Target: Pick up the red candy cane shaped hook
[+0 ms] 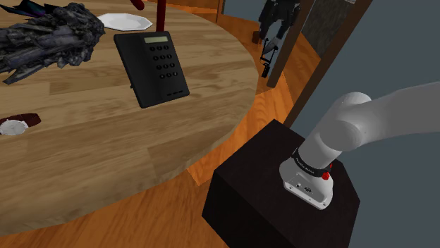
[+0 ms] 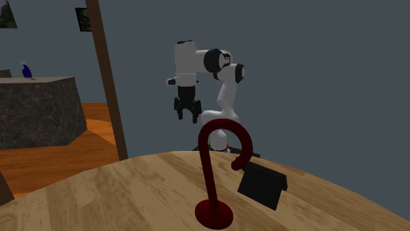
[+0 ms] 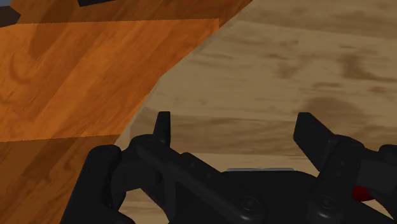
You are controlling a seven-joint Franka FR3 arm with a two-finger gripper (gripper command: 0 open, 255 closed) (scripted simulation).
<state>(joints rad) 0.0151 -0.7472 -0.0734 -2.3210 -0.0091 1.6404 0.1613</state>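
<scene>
A round wooden bench (image 1: pixel 84 134) stands on an orange plank floor (image 3: pixel 63 70) between grey-blue walls. The pincer (image 2: pixel 186 118) hangs in the air, its fingers (image 3: pixel 163 127) spread with nothing between them. The wrist view shows the bench's edge and the floor beneath it. The red hook (image 2: pixel 220 164) stands upright on its round base on the bench, lower than the pincer and well apart from it; the second exterior view shows its full curve. A black keypad phone (image 1: pixel 151 67) leans near the hook, to its right in the second exterior view. In the shoulder view, a dark jagged lump (image 1: pixel 49 35) and a white plate (image 1: pixel 123 21) lie beyond the phone.
</scene>
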